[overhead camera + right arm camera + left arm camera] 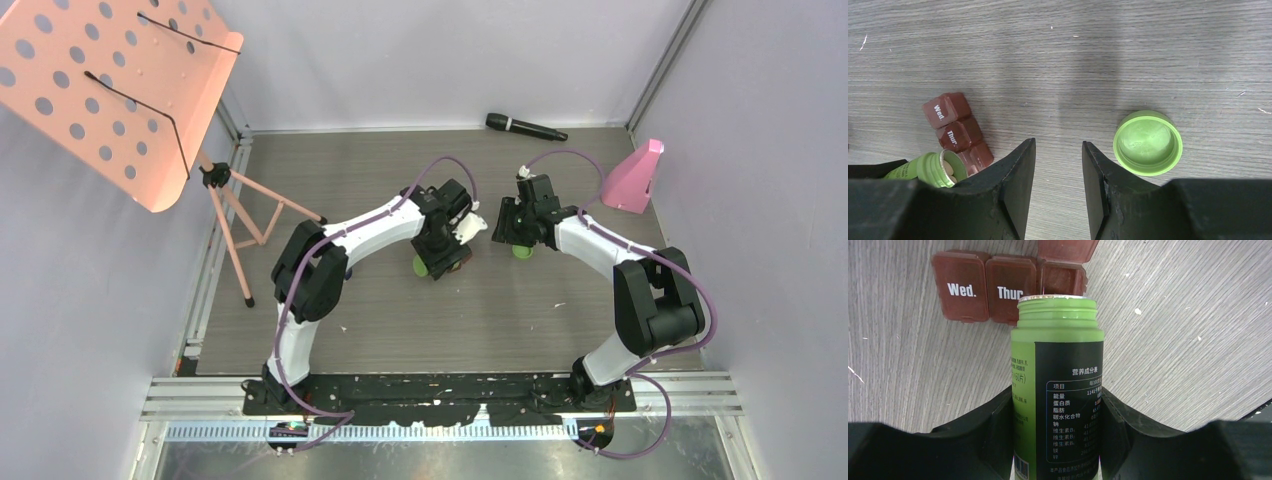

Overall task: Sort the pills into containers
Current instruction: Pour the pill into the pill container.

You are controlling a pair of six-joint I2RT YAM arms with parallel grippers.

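— What is your left gripper doing?
— My left gripper (1058,405) is clamping the green bottle (1058,350) round its lower body. The fingers (993,430) are pressing on both sides, spread about halfway to fit it. The bottle is uncapped and I am holding it tipped over, its mouth pointing to 12 o'clock in my left wrist view.

— And what is it pointing at?
— At the brown pill case (983,290), which is lying on the table (1173,315). The cells marked Wed. and Thur are sitting shut at 9 o'clock of the mouth. The next compartment (1060,282) is standing open at 12, with its lid (1068,249) flipped up behind it. The rim is hanging just at that open cell, but I cannot tell whether it is touching.

— Any pills showing?
— From my right wrist, pale pills (950,167) are lying inside the bottle's mouth, at 8 o'clock of my right fingertips.

— And the right gripper?
— My right gripper (1058,145) is hovering over the table with its fingers (1018,170) parted partway and nothing between them. The green cap (1148,142) is lying hollow side up at 3 o'clock of it, near but apart.

— Anything else around?
— In the overhead view a black microphone (525,127) is lying at 12 o'clock by the far wall. A pink music stand (110,90) is standing at 10 o'clock, and a pink object (632,180) is sitting at 2 o'clock.
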